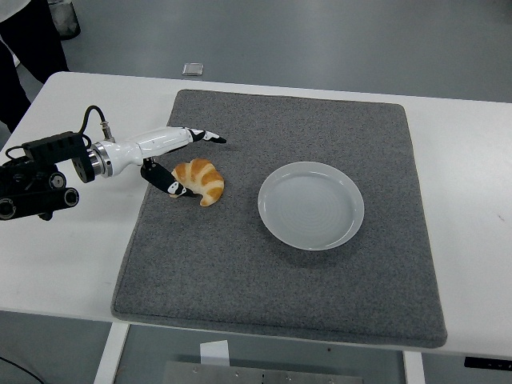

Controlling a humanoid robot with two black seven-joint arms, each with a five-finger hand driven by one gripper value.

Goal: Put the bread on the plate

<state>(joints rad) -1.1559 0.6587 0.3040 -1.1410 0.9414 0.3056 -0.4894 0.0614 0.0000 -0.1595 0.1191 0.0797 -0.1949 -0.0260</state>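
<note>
Grey felt-like mat (280,280) covers most of the white table (472,200). On its left part lies the golden bread (202,180), a croissant, well apart from the empty pale plate (311,206) at the mat's middle. The left robot hand (172,156) reaches in beside the bread, fingers spread and grasping nothing: thumb tip touching the bread's left end, long fingers extended above it.

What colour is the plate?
The plate is plain white, shown best in the head view.
</note>
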